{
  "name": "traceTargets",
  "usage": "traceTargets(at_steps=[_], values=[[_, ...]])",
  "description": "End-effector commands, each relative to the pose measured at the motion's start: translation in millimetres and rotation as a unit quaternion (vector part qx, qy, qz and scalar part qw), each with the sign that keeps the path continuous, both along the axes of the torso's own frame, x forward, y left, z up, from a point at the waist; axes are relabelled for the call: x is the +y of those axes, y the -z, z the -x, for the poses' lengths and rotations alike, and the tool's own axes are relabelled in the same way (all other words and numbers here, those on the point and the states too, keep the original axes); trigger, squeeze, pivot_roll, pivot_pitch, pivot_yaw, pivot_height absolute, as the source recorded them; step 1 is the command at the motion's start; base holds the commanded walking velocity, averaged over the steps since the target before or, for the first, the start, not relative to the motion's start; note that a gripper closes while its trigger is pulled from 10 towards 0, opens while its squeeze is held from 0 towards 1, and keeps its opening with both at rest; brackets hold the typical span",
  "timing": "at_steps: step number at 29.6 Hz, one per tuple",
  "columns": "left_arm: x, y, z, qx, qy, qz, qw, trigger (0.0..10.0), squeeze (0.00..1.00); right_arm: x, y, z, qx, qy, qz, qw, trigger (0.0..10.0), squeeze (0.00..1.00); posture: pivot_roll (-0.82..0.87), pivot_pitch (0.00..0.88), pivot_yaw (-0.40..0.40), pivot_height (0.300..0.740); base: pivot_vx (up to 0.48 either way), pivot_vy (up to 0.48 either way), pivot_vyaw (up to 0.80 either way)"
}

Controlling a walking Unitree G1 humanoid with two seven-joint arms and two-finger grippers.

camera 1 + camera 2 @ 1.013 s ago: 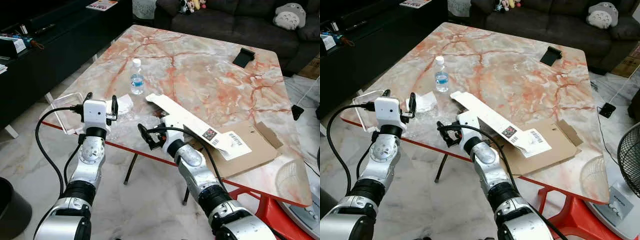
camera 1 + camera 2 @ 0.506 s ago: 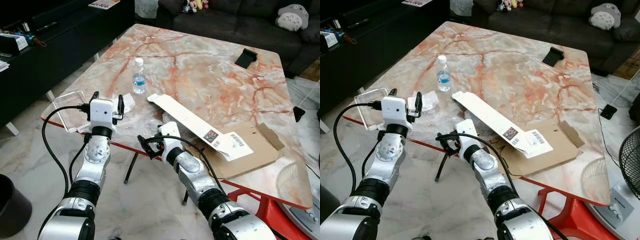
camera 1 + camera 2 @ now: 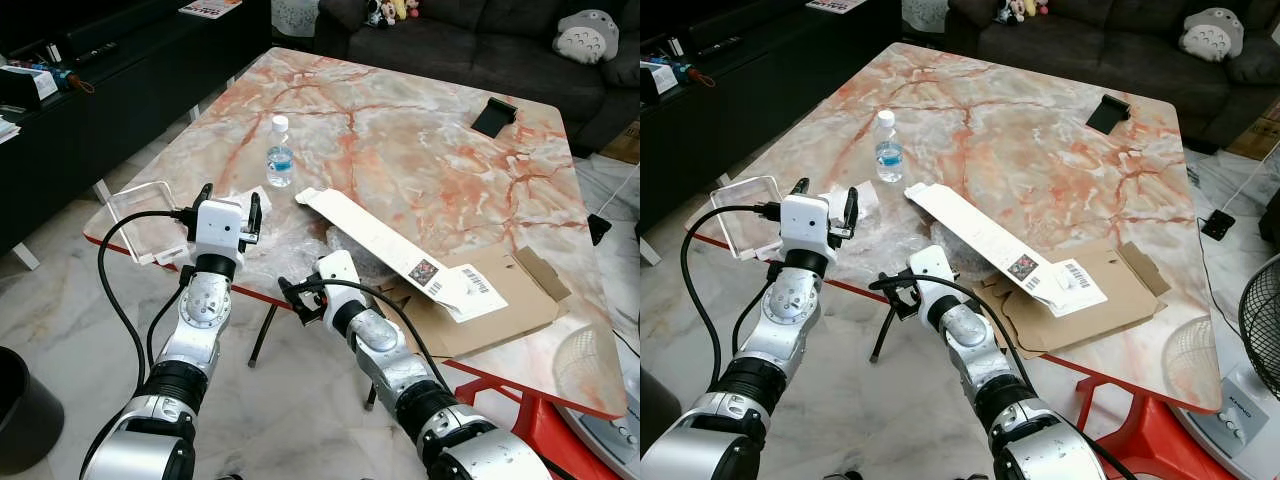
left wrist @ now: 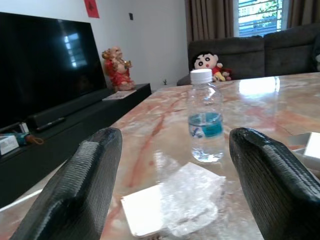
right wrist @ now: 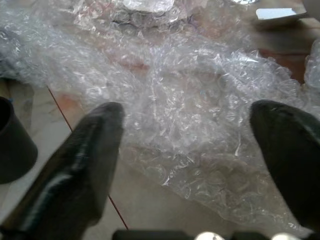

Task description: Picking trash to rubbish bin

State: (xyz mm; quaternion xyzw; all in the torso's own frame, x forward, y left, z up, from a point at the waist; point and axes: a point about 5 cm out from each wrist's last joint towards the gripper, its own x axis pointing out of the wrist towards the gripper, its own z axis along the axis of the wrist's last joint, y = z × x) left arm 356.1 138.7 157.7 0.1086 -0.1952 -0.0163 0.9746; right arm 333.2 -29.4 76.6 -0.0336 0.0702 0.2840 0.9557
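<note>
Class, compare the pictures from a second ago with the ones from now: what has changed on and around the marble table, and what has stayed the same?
The left gripper has moved to the right over the table edge toward the small clear wrapper, fingers open. The right gripper has drawn back slightly at the table edge, open, facing the bubble wrap. Nothing has been grasped. The water bottle, white carton and cardboard lie unchanged.
</note>
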Motion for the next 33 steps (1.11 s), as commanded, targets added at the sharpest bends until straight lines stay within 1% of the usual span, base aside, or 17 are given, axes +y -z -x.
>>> traceTargets(at_steps=[1, 8, 18, 22, 25, 27, 28, 29, 31, 33], values=[[-4.4, -1.8, 0.6, -0.004, 0.005, -0.010, 1.000, 10.0, 0.00, 25.2, -5.2, 5.0, 0.003, -0.023, -0.018, 1.000, 0.0, 0.00, -0.04, 0.098, -0.110, 0.740, 0.000, 0.000, 0.00], [-7.8, -2.1, 0.3, -0.003, 0.009, -0.014, 1.000, 10.0, 0.00, 25.9, -5.5, 4.7, 0.001, -0.019, -0.018, 1.000, 0.0, 0.00, -0.04, 0.093, -0.104, 0.740, 0.000, 0.000, 0.00], [-9.6, -3.6, -1.2, -0.003, 0.013, -0.015, 1.000, 10.0, 0.00, 28.9, -1.3, 8.9, 0.006, -0.024, -0.019, 1.000, 0.0, 0.00, -0.05, 0.087, -0.099, 0.740, 0.000, 0.000, 0.00], [-10.4, -4.3, -1.7, -0.004, 0.014, -0.014, 1.000, 10.0, 0.00, 30.7, -2.6, 9.4, 0.006, -0.031, -0.028, 0.999, 0.0, 0.00, -0.05, 0.080, -0.096, 0.740, 0.000, 0.000, 0.00], [-10.3, -5.5, -2.2, -0.005, 0.014, -0.011, 1.000, 10.0, 0.00, 31.7, -6.9, 8.1, 0.004, -0.034, -0.047, 0.998, 0.0, 0.00, -0.04, 0.077, -0.095, 0.740, 0.000, 0.000, 0.00], [-8.8, -6.6, -2.8, -0.006, 0.012, 0.001, 1.000, 10.0, 0.00, 31.7, -9.7, 6.9, 0.003, -0.036, -0.057, 0.998, 0.0, 0.00, -0.05, 0.076, -0.094, 0.740, 0.000, 0.000, 0.00], [-6.7, -7.6, -3.4, -0.006, 0.009, 0.015, 1.000, 10.0, 0.00, 31.8, -11.9, 5.9, 0.003, -0.039, -0.066, 0.997, 0.0, 0.00, -0.05, 0.072, -0.093, 0.740, 0.000, 0.000, 0.00], [-2.7, -8.8, -4.5, -0.005, 0.002, 0.036, 0.999, 10.0, 0.00, 31.3, -17.0, 4.2, 0.000, -0.043, -0.086, 0.995, 0.0, 0.00, -0.05, 0.068, -0.091, 0.740, 0.000, 0.000, 0.00], [2.1, -10.1, -5.6, -0.004, -0.006, 0.059, 0.998, 10.0, 0.00, 29.2, -22.8, 1.6, -0.007, -0.043, -0.103, 0.994, 0.0, 0.00, -0.05, 0.064, -0.089, 0.740, 0.000, 0.000, 0.00], [3.7, -10.5, -6.2, -0.004, -0.009, 0.065, 0.998, 10.0, 0.00, 27.9, -24.9, 0.7, -0.010, -0.042, -0.110, 0.993, 0.0, 0.00, -0.05, 0.060, -0.087, 0.740, 0.000, 0.000, 0.00]])
